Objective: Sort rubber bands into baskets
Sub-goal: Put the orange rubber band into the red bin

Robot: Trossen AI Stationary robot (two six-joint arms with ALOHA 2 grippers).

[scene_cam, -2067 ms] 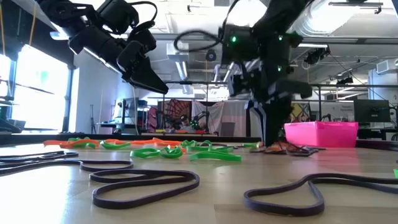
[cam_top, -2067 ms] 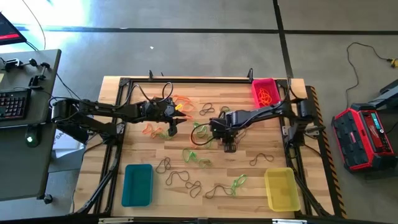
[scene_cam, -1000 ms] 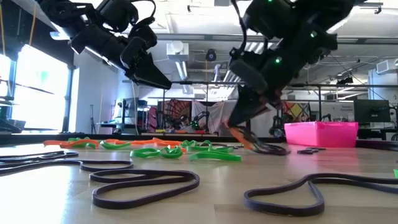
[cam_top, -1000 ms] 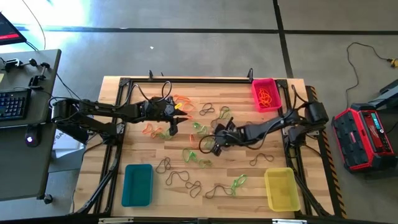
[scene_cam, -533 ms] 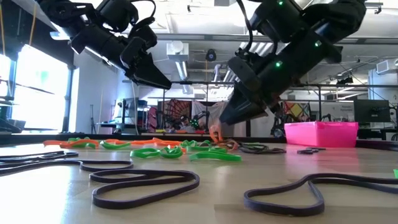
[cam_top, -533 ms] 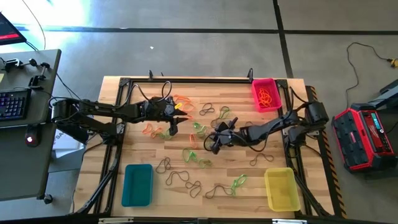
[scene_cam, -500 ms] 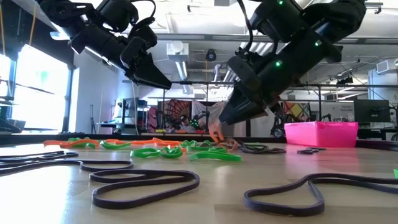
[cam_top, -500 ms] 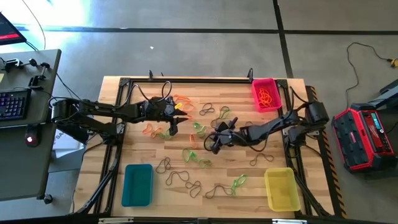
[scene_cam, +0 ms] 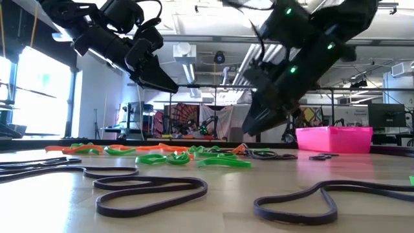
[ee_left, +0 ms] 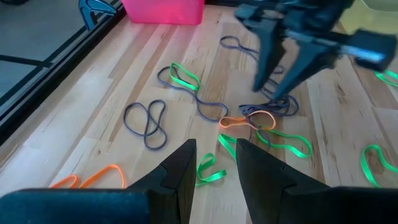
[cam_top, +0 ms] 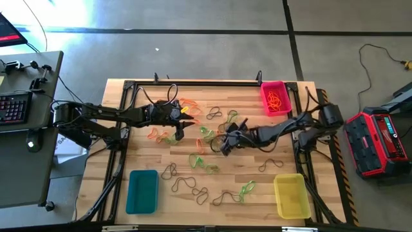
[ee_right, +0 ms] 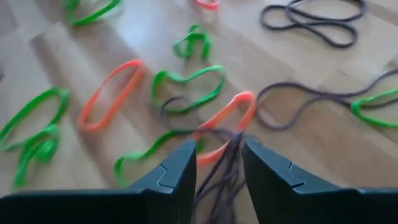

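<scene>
**Ana:** Two arms from above, and the right gripper (cam_top: 224,147) sits mid-surface over a tangle of rubber bands (cam_top: 207,134), nearer to it than the left gripper (cam_top: 178,132), which waits by the orange loops.

**Ben:** Low view: right gripper (scene_cam: 253,127) hangs just above the wood, pink basket (scene_cam: 334,138) behind.

**Ana:** Left wrist view shows its jaws parted, tips framing a green band short of an orange band (ee_left: 247,120).

**Ben:** Right wrist view: the dark band (ee_right: 219,167) trails forward between the parted fingers (ee_right: 176,171), long axis running straight ahead, the orange band (ee_right: 225,124) just beyond. Whether it is touching, I can't tell. Left jaws are apart too, nothing held.
</scene>
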